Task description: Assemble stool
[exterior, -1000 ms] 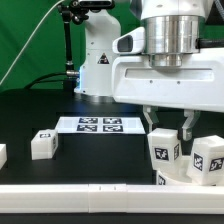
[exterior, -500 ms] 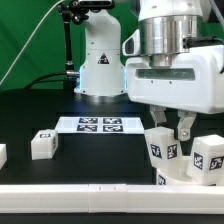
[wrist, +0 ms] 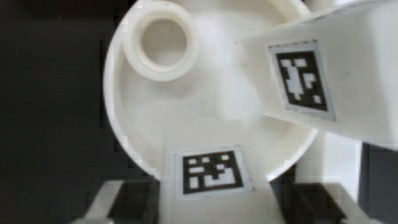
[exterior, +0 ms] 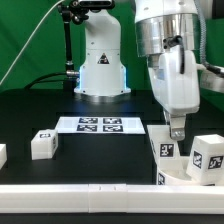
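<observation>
1. Since a second ago the gripper [exterior: 177, 130] has swung round its upright axis. Its broad face looked at the camera then; now its narrow side does. It stays over the same spot, and the gap between its fingers is unchanged.
2. Far to the exterior view's left of the marker board [exterior: 99, 125], a white block [exterior: 2, 154] is cut off by the picture's edge.
3. A loose leg [exterior: 42, 144] lies on its side near the board's left end, a little nearer the camera and apart from it.
4. Behind the board rises the arm's base [exterior: 100, 62].
5. Just right of the board, the gripped leg [exterior: 162, 152] stands upright on the seat [exterior: 172, 180]. The fingers are set narrow and closed on the leg's top.
6. In the wrist view a tagged white face [wrist: 214, 170] sits between the dark fingers [wrist: 111, 200]. Beyond it lies the seat's round disc with an open socket [wrist: 157, 45].
7. Farther right of the board stands the second leg [exterior: 207, 158], tilted, close beside the gripped one. Whether it is fixed into the seat cannot be told.
8. A long white rail [exterior: 90, 190] runs in front of the board, along the near edge.
</observation>
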`<state>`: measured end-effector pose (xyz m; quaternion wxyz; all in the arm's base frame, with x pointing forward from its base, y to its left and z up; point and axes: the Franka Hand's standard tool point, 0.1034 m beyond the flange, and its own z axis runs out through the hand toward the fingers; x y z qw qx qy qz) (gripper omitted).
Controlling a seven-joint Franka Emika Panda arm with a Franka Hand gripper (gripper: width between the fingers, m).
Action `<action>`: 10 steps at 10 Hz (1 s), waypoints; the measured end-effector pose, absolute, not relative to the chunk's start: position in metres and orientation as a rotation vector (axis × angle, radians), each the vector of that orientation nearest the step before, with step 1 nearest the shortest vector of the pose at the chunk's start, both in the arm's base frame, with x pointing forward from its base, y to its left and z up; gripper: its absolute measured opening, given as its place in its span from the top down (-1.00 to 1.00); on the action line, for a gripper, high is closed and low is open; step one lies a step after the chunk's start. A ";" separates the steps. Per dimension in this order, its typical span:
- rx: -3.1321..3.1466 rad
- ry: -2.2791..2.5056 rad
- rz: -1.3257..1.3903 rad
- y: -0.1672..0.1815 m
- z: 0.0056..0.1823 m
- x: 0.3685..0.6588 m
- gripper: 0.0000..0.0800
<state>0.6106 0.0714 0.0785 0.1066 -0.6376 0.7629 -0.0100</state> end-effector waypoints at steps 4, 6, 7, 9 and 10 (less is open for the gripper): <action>-1.433 2.527 0.043 0.075 0.078 0.611 0.14; -1.320 2.589 0.062 0.075 0.078 0.610 0.14; -1.276 2.610 0.073 0.076 0.078 0.610 0.14; -1.208 2.636 0.088 0.077 0.078 0.610 0.14; -1.190 2.640 0.092 0.077 0.078 0.610 0.14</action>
